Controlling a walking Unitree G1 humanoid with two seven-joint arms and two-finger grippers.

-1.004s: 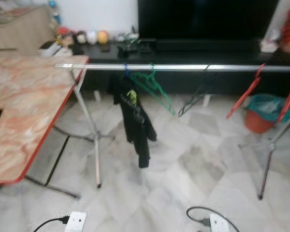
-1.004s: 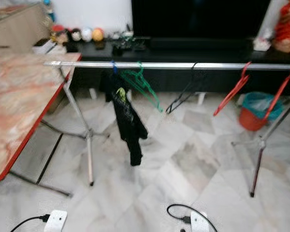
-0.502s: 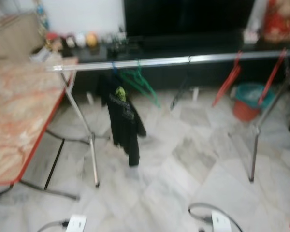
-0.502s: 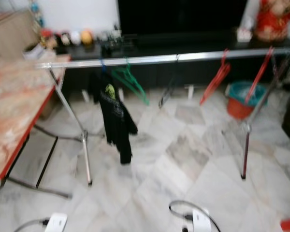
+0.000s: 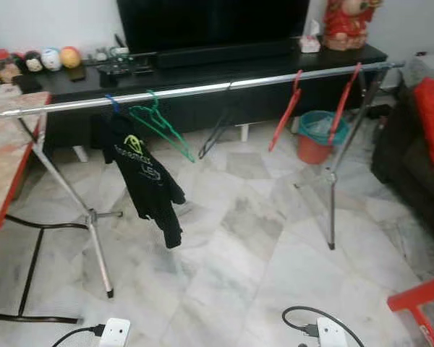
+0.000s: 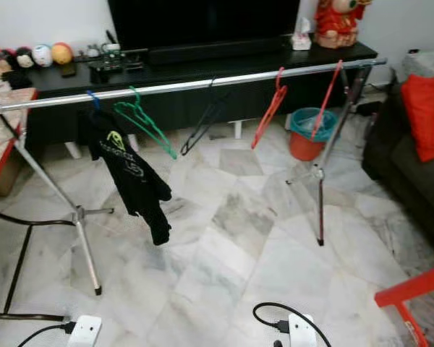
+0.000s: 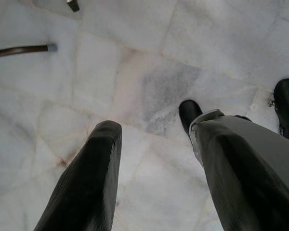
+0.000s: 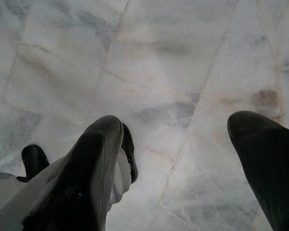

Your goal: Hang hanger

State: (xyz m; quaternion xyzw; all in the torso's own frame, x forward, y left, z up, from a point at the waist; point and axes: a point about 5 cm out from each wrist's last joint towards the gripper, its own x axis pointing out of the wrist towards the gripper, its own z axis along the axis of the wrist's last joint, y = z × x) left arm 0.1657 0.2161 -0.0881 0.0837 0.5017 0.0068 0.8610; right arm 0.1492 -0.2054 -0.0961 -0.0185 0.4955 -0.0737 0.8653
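Silver rail point(image 5: 202, 88) carries every hanger in sight; both arms hang idle, fingers spread and empty.
On the rail sit a blue-hooked hanger with a black shirt point(image 5: 145, 173), a green hanger point(image 5: 159, 126), a black hanger point(image 5: 215, 131) and two red hangers point(image 5: 288, 108). The left gripper point(image 7: 154, 144) and right gripper point(image 8: 178, 139) point at the marble floor point(image 5: 260, 238). Risk: rack and table legs stand ahead, so a step toward the rack could snag one.

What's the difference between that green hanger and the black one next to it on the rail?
The green hanger hangs right beside a black garment, while the black hanger hangs alone further right. The green one stands out brightly; the black one nearly blends into the dark TV cabinet behind it. Both hang empty and tilted from the same silver rail.
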